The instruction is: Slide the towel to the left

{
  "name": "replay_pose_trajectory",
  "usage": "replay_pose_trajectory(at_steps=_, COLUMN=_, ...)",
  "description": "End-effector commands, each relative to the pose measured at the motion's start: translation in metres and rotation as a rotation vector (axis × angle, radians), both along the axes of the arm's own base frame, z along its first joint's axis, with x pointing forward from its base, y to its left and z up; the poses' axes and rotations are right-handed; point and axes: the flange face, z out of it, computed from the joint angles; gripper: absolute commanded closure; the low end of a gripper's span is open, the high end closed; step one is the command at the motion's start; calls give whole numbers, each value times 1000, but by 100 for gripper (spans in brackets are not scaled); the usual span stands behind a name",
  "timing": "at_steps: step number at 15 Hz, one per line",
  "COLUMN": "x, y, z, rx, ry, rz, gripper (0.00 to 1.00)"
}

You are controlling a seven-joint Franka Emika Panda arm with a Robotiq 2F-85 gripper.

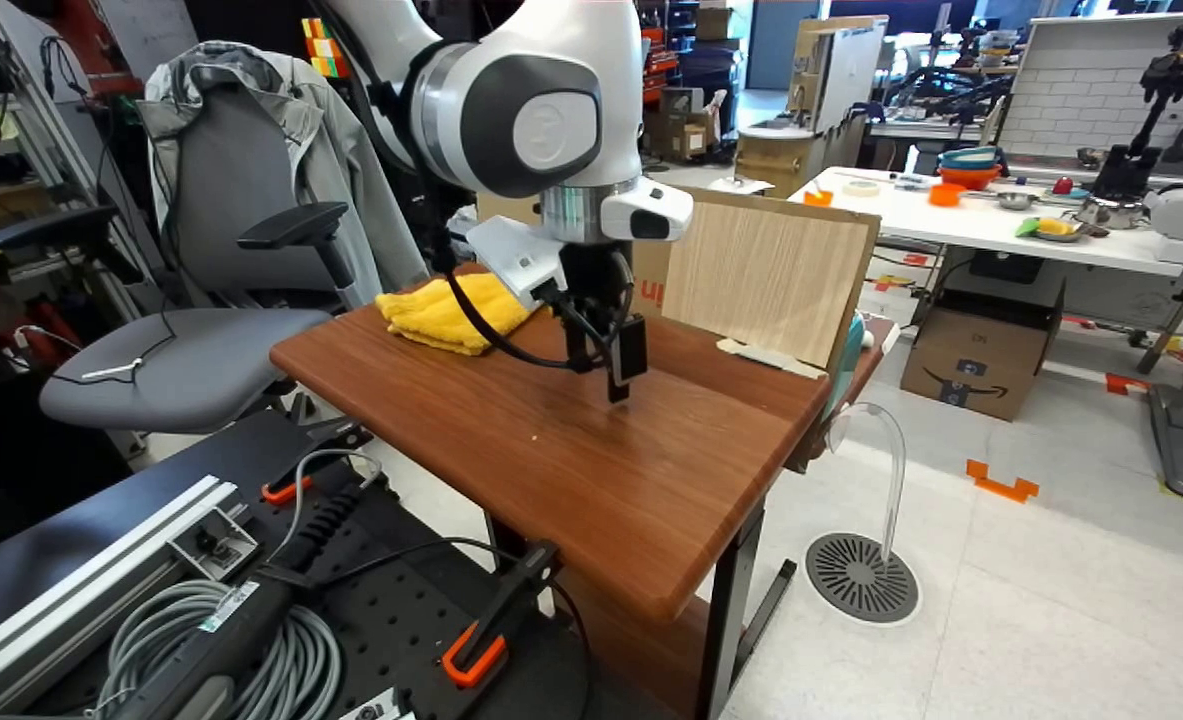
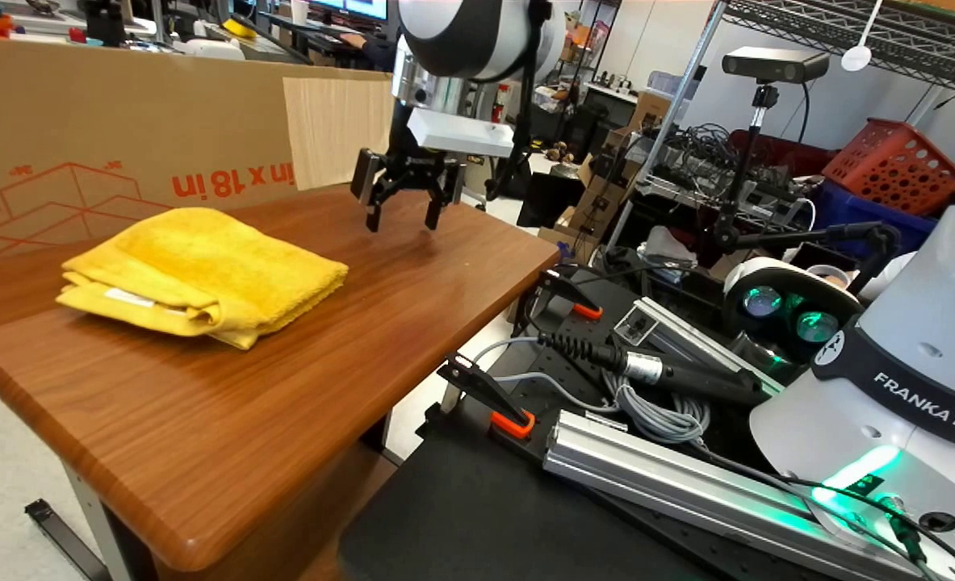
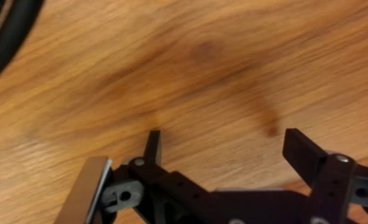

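Note:
A folded yellow towel [image 2: 211, 262] lies on the brown wooden table [image 2: 340, 387]; it also shows in an exterior view [image 1: 451, 312], partly behind the arm's cable. A small white tag sits on its folded edge. My gripper [image 2: 403, 220] is open and empty above the table, beside the towel and apart from it. In an exterior view the gripper [image 1: 617, 385] points down, with its fingertips a little above the tabletop. In the wrist view the fingers of the gripper [image 3: 222, 132] are spread wide with only bare wood between them. The towel is out of the wrist view.
A cardboard panel [image 2: 122, 105] with a wood-grain board [image 1: 751, 275] stands along one table edge. Black clamps with orange ends [image 1: 476, 650] and coiled grey cable [image 1: 216, 650] lie on the black base beside the table. A grey chair [image 1: 201, 350] stands close by.

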Motion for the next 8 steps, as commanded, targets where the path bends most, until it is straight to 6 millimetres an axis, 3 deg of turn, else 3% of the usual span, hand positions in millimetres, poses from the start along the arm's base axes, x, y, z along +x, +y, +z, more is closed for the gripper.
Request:
replay_pose_trajectory(at_steps=1, x=0, y=-6, z=0, rx=-1, ry=2, rz=-7, gripper=0)
replay_pose_trajectory(at_steps=3, x=0, y=-5, z=0, rx=-1, ry=2, rz=-5, gripper=0)
replay_pose_trajectory(at_steps=8, x=-16, y=4, z=74, rx=66, ry=-144, rz=-13, gripper=0)
